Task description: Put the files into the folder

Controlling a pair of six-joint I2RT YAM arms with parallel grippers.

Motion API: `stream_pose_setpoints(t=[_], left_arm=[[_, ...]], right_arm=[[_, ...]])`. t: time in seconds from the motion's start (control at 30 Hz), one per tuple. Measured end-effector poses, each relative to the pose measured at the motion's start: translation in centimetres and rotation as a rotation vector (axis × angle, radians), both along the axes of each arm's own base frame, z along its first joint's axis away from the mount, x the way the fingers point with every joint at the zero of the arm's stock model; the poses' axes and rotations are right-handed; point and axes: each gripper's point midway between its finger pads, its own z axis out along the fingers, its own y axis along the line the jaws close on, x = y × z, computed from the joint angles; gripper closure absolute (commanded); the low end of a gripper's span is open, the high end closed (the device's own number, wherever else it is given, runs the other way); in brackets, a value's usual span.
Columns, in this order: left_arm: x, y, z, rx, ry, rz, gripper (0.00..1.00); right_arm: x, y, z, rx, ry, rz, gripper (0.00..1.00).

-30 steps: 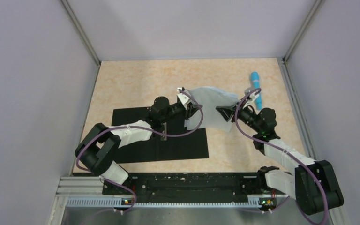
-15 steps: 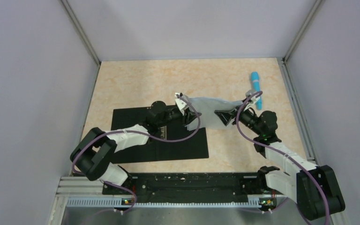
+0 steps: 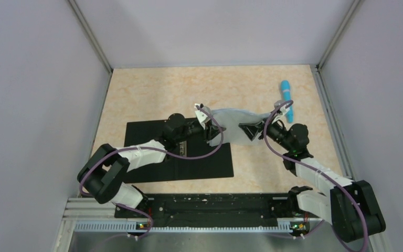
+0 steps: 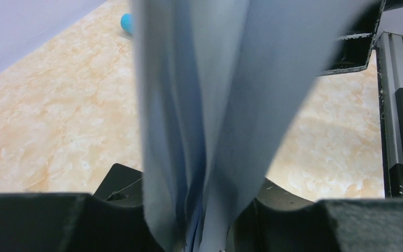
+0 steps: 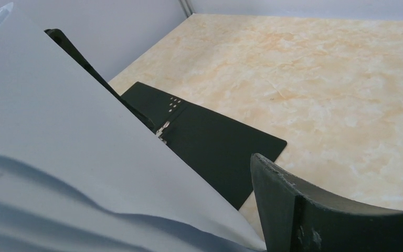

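1. The left pincer (image 3: 210, 129) is clamped on the files (image 3: 232, 122); in its wrist view the paper bunches into a narrow fold that runs down between its two black jaws.
2. The right pincer (image 3: 250, 130) stands wide, its jaws spread in a V around the opposite edge of the files; in its wrist view one jaw sits at the paper's corner; whether it touches the paper I cannot tell.
3. The files hang bowed between the two pincers, lifted off the bench (image 3: 152, 94).
4. The folder (image 3: 189, 160) lies open and flat on the bench, black inside up; it is under the left pincer and reaches back along that arm; its far right corner lies just beneath the files' left end; its metal clip (image 5: 162, 128) shows in the right wrist view.
5. A blue pen (image 3: 286, 100) lies beyond the right pincer, well apart from the folder.
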Motion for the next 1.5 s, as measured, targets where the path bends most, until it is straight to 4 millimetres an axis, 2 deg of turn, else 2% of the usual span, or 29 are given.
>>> stream_pose_setpoints(t=[0.23,0.57,0.77,0.93,1.1,1.5], left_arm=[[0.0,0.0,0.0,-0.003,0.009,0.0,0.59],[-0.3,-0.1,-0.1,-0.01,0.03,-0.008,0.57],[-0.3,0.2,-0.1,-0.005,0.033,-0.004,0.48],[-0.1,0.8,0.5,-0.014,0.021,0.013,0.48],[0.0,1.2,0.0,-0.004,0.034,0.023,0.45],[-0.7,1.0,-0.3,-0.002,0.06,-0.018,0.46]], right_arm=[[-0.1,0.7,-0.3,0.005,0.012,0.009,0.24],[0.4,0.8,-0.6,0.017,0.025,-0.011,0.24],[0.8,0.6,-0.8,0.016,0.029,-0.031,0.23],[0.9,0.5,-1.2,0.005,0.042,-0.042,0.22],[0.9,0.5,-1.2,0.004,0.041,-0.04,0.22],[0.9,1.1,-1.1,0.034,0.046,-0.02,0.22]])
